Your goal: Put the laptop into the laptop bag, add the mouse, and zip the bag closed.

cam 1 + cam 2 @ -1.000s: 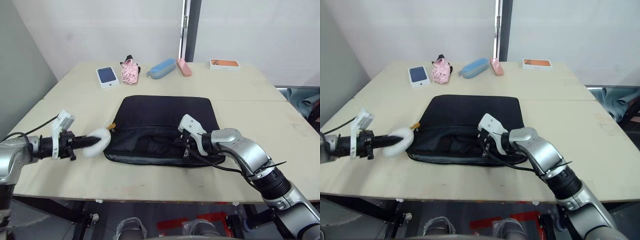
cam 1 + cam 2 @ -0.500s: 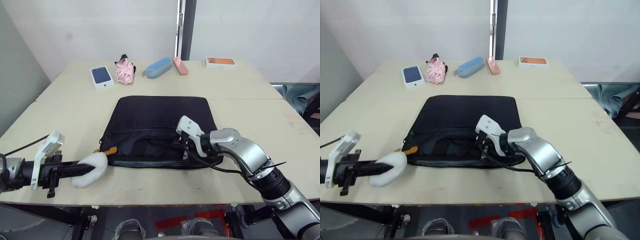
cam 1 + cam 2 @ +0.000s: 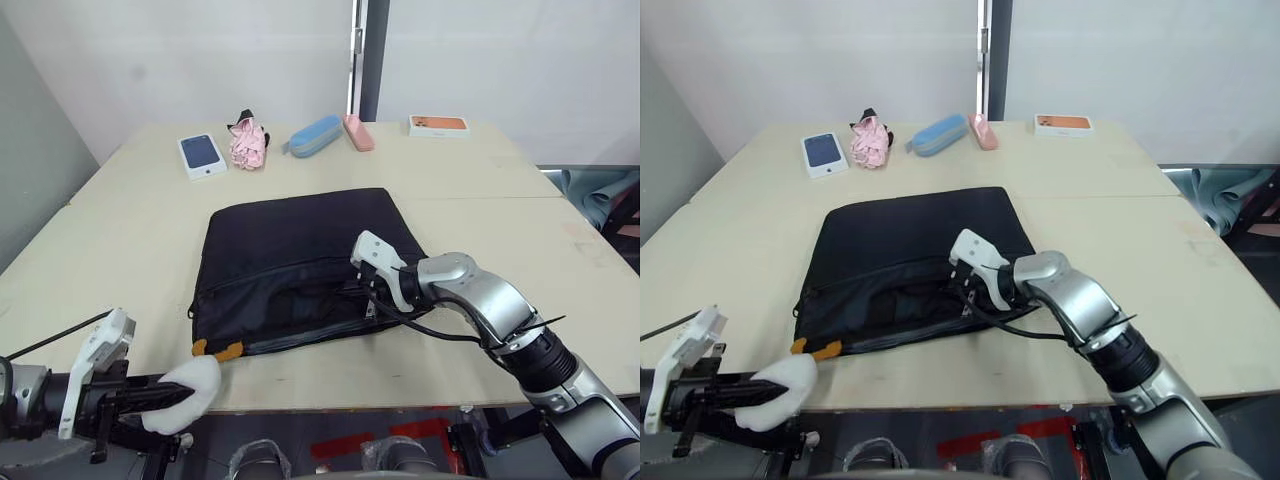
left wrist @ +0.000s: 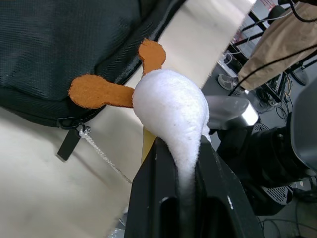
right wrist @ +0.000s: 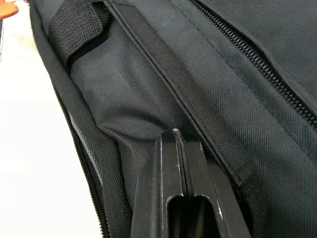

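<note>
At the near left edge of the tabletop (image 3: 120,230) we find the left gripper (image 3: 170,396), arm held low and reaching inward, its fingers (image 4: 168,198) closed on a puffy white pull (image 3: 188,392). Two small orange tabs (image 3: 218,351) lie just beyond the pull, at the near left corner of the laptop bag (image 3: 290,255).

We note the bag as a flat black fabric rectangle, lying skewed on the tabletop with its near left corner close to the front edge. A zipper line runs along its near long side; the near edge looks slightly parted, with a pale strip showing in the gap. We cannot tell what is inside.

On the near right part of the bag, the right gripper (image 3: 372,300) rests, its forearm coming in from the right with the elbow bent. Its fingers (image 5: 181,198) are pressed together against the black weave; we cannot tell whether any fabric is caught between them.

From the left wrist we see a thin cord and a black zipper pull at the bag's corner, which the head views do not resolve. From the right wrist we see the strap handle (image 5: 81,29) and zipper teeth (image 5: 257,84) up close.

Along the far edge, well apart from the bag, we record a white box with blue top (image 3: 201,155), a pink bundle (image 3: 247,145), a blue case (image 3: 316,135), a pink case (image 3: 357,132) and an orange-topped box (image 3: 438,126).
</note>
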Motion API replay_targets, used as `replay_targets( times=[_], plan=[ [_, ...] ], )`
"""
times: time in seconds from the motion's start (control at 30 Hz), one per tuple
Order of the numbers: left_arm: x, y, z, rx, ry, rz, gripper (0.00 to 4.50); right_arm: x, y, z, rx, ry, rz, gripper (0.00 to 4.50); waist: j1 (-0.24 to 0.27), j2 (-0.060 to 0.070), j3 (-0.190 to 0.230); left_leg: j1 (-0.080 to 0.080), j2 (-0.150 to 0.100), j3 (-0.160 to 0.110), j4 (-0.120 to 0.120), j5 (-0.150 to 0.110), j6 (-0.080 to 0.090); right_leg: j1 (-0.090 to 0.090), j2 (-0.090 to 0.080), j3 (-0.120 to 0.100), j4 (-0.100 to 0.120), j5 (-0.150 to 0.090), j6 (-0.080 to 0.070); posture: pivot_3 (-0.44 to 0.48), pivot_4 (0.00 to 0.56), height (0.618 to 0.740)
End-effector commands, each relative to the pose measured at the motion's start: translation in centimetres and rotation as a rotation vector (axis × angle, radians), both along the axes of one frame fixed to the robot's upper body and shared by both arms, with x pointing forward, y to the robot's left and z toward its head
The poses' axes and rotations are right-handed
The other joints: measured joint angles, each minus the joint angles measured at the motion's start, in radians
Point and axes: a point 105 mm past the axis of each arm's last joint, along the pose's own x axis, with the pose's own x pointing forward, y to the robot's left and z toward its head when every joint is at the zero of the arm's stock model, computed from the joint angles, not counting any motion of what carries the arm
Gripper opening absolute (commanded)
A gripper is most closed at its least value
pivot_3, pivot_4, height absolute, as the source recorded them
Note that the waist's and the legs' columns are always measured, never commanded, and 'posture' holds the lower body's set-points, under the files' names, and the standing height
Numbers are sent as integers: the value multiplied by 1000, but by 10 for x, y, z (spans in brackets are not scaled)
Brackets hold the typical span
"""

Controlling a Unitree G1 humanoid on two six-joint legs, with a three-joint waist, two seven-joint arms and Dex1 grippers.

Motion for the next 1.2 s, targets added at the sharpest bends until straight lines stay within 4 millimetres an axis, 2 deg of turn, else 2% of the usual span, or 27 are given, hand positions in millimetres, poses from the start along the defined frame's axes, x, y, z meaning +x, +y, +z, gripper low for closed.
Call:
replay_targets(
  times=[0.03, 0.2, 0.3, 0.43, 0.6, 0.7, 0.87, 0.97, 1.2],
  plan=[
    [5, 1, 4, 30, -69, 11, 22, 1, -6, -17, -60, 45, -22, 0, 0, 0, 0, 0, 0, 0, 0, 0, 0, 0, 0, 0, 0, 0, 0, 0, 150, 740],
    [27, -6, 1, 32, -134, 64, 22, 2, -4, -16, -59, 42, -12, 0, 2, 0, 0, 1, 0, 0, 3, 0, 0, 0, 0, 0, 4, 0, 0, 0, 150, 740],
    [42, 0, -7, 101, -176, 100, 22, 1, 1, -12, -41, 41, 2, 0, 2, 0, -1, 1, 0, 0, 4, 0, 0, 0, 0, 1, 6, 0, 0, 0, 150, 740],
    [72, 8, -2, 135, -240, 167, 22, -4, 16, -3, 11, 52, 47, 0, 6, 0, -1, 1, 0, -1, 6, 0, 0, 0, 0, 1, 9, 0, -1, 0, 150, 740],
    [92, 11, 0, 166, -288, 183, 22, -4, 30, -4, 6, 45, 84, 0, 10, 0, -1, 0, 0, -2, 11, 0, 0, -1, -1, 1, 11, 0, -1, 0, 150, 740],
    [93, 1, 6, 119, -287, 139, 22, 5, 38, -4, 7, 35, 80, 0, 11, 0, -1, -1, 0, -2, 11, 0, 0, -1, -1, 0, 11, 1, -1, 0, 150, 740],
    [80, -13, 11, 48, -235, 60, 22, 21, 48, 0, 21, -10, 54, 0, 6, 0, -1, -1, 0, -2, 12, 0, 0, -1, 0, 0, 13, 1, -1, 0, 150, 740],
    [75, -13, 10, 55, -218, 39, 22, 28, 53, 4, 40, -23, 28, 0, 4, 0, -1, -1, 0, -3, 13, 0, 0, -1, 0, 0, 15, 1, -1, 0, 150, 740],
    [74, -18, 15, 70, -228, 7, 22, 32, 47, -12, -11, -16, -1, 0, 5, 0, -1, -1, 0, -3, 14, 0, 0, -1, 0, 0, 14, 1, -1, 0, 150, 740]
  ],
)
